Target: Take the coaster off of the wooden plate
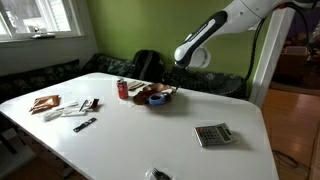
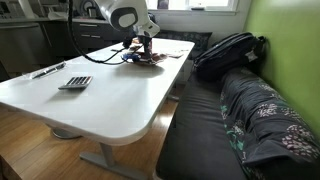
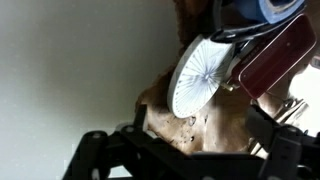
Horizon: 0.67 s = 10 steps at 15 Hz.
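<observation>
Jaws closest to camera, dark, low in wrist view. Look spread wide, pinching nothing. Just ahead, between them: coaster [image 3: 198, 75], white, tipped up on edge, not flat. Under it: wooden plate [image 3: 185, 128]. Dark red thing [image 3: 275, 60] beside coaster, blue thing [image 3: 278, 8] further ahead. Job not done: coaster on plate. Left to do: pinch coaster, lift, put on worktop [image 1: 150, 140].

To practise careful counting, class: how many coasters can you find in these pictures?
1. The coaster leans tilted on the wooden plate, seen close up in the wrist view. Another could lie hidden under the plate's clutter, and the exterior views are too small to tell.
</observation>
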Tool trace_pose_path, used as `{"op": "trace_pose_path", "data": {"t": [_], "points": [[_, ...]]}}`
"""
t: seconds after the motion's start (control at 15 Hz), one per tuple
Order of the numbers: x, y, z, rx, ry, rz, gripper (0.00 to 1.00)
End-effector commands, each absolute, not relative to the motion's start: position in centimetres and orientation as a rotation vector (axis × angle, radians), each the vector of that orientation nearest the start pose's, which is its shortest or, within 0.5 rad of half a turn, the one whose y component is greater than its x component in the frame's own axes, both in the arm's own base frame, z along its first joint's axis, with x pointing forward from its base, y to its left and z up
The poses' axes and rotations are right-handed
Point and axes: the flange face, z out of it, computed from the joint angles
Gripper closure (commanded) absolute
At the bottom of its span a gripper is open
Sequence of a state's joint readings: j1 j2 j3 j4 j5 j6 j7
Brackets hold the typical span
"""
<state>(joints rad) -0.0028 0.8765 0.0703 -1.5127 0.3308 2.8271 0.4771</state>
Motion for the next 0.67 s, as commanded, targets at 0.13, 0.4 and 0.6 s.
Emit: {"op": "trace_pose_path", "data": {"t": [0.13, 0.4, 0.6], "points": [[74.9, 2.3, 16.3, -2.521, 1.004, -0.524, 0.00], [75.4, 2.4, 15.7, -2.512, 1.000, -0.527, 0.00], [75.6, 2.7, 16.3, -2.506, 0.986, -0.535, 0.00]]}}
